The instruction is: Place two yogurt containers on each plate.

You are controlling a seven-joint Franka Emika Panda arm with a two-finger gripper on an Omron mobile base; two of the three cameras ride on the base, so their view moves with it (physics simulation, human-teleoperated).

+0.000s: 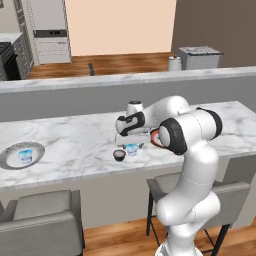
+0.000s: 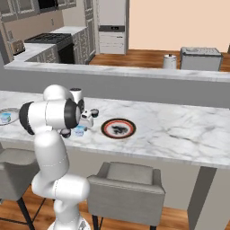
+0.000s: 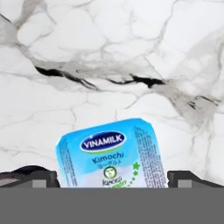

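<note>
1. While your gripper (image 3: 112, 179) hangs over the marble counter (image 1: 75, 140) with its jaws spread wide and nothing between them, a light blue and white yogurt cup (image 3: 111, 153) sits directly beneath, lid up, between the two dark fingertips (image 3: 37, 175) in the hand view.
2. From the left base view, that same cup stands near the counter's front edge, with a dark round cup (image 1: 119, 155) just beside it at its 9 o'clock.
3. Keep the fingers clear of that dark neighbour as you come down; I judge it close enough to be nudged.
4. Lower straight, centre the cup between the fingers, then close on its sides below the lid rim.
5. Your nearest target, the plate with the reddish-brown rim (image 2: 118, 128), lies close by at 3 o'clock of the cup in the right base view.
6. Far off at 9 o'clock, the pale silver-grey plate (image 1: 10, 155) already carries one blue and white cup (image 1: 25, 156).
</note>
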